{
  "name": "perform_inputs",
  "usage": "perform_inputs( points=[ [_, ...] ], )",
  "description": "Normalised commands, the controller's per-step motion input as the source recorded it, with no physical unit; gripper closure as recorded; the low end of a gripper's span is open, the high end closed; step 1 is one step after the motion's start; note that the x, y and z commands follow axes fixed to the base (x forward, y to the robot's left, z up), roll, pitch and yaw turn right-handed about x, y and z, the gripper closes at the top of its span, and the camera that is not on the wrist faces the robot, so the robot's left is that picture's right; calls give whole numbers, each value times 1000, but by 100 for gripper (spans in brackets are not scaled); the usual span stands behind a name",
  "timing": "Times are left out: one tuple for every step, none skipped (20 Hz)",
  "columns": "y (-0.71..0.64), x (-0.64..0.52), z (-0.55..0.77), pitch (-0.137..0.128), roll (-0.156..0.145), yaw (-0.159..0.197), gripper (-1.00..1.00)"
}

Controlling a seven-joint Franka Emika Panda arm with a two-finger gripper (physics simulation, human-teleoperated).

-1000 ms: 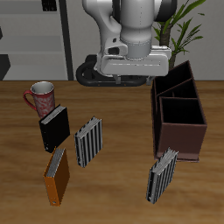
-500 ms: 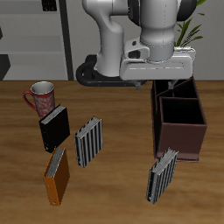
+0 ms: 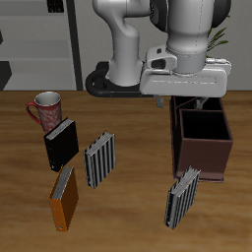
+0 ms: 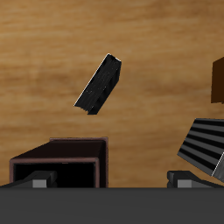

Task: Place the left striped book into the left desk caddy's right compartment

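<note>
The left striped book stands tilted on the table near the front edge, just in front of the left desk caddy, a tall maroon-brown box. The caddy's larger square section is its nearer part and looks empty. My gripper hangs open and empty above the caddy's back sections and hides part of them. In the wrist view the book shows as a dark slab seen from above, beyond the caddy's rim. My fingers are wide apart.
A second striped book, a black book, an orange book and a red mug stand on the table's other half. The wrist view also shows the second striped book and the orange book.
My gripper has moved sideways from over the table's middle to above the caddy's back part. It has stayed open and high. Nothing on the table has moved.
</note>
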Motion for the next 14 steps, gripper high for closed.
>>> perform_inputs(
  points=[
    [-93, 376, -90, -5, -23, -27, -100],
    [-136, 648, -250, 30, -54, 3, -100],
    [33, 18, -21, 0, 0, 0, -100],
    [-10, 372, -216, 20, -4, 2, -100],
    [-48, 333, -131, -2, -9, -34, -100],
    [2, 376, -215, 43, 8, -78, -100],
    [14, 360, -207, 27, 1, -18, -100],
    [35, 363, -200, -58, -31, 1, -100],
    [104, 355, -267, 20, 14, 28, -100],
    [112, 318, -189, -28, 5, -47, -100],
    [149, 307, -256, -17, 44, -14, -100],
    [153, 272, -197, -11, 0, -3, -100],
    [46, 204, -183, -45, -27, -23, -100],
    [232, 181, -170, -50, 71, -25, -100]
  ],
)
